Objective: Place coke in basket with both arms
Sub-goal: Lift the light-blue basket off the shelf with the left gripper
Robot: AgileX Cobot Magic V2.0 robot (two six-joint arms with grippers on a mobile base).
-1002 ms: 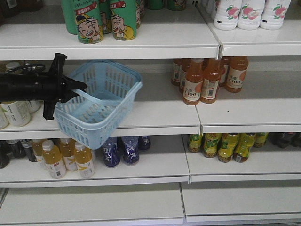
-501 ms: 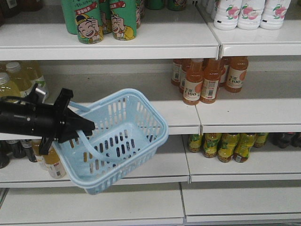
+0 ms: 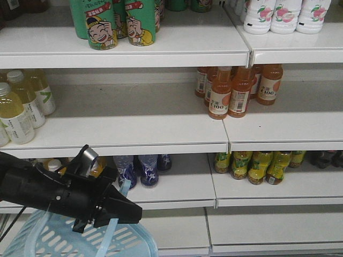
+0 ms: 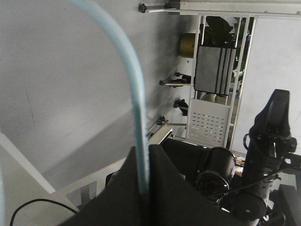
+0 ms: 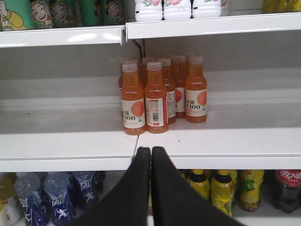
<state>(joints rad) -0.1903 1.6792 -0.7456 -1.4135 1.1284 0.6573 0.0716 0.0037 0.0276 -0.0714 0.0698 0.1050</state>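
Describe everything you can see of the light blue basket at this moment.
The basket is light blue plastic with a rounded rim and rows of vertical slots in its wall. It hangs low at the bottom left of the front view, in front of the lowest shelf, and the frame edge cuts off its lower part. Its thin swing handle stands up and is pinched in the shut black left tool. Nothing else visibly touches it. No bottle shows in the part in view.

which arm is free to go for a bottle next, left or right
Right. The left gripper is shut on the thin handle of the light blue slotted plastic basket, so it is occupied. The right gripper is shut on nothing and faces the white shelf with orange bottles.
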